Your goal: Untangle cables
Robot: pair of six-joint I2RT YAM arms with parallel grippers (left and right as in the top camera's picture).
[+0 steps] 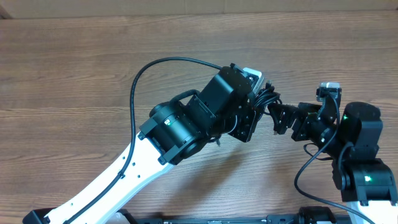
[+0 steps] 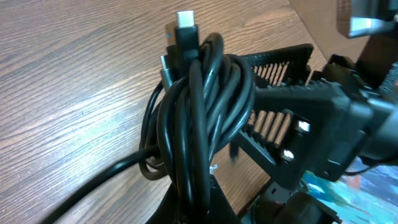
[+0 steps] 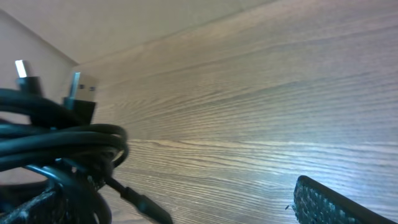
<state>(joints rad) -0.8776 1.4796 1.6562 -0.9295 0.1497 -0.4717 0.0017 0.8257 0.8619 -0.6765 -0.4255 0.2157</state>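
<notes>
A wood-grain table (image 1: 74, 62) seen from above, with two robot arms meeting right of centre, toward 3 o'clock. The left arm (image 1: 124, 168) reached in from 7 o'clock, and its bulky wrist hid most of the left tool (image 1: 260, 106). That tool (image 2: 193, 208), cut off at the bottom edge of its own camera view, was clamped narrow on the cables (image 2: 199, 118), a tight black bundle (image 1: 268, 98) standing up from it, silver plugs (image 2: 185, 18) at 12 o'clock. The right tool (image 1: 285, 119), coming from 4 o'clock, stood wide open just beside the bundle; whether its ribbed fingers (image 2: 273, 68) touched the cables could not be told. In the right wrist view the clump (image 3: 62, 143) was blurred at 8 o'clock, and both fingers showed.
</notes>
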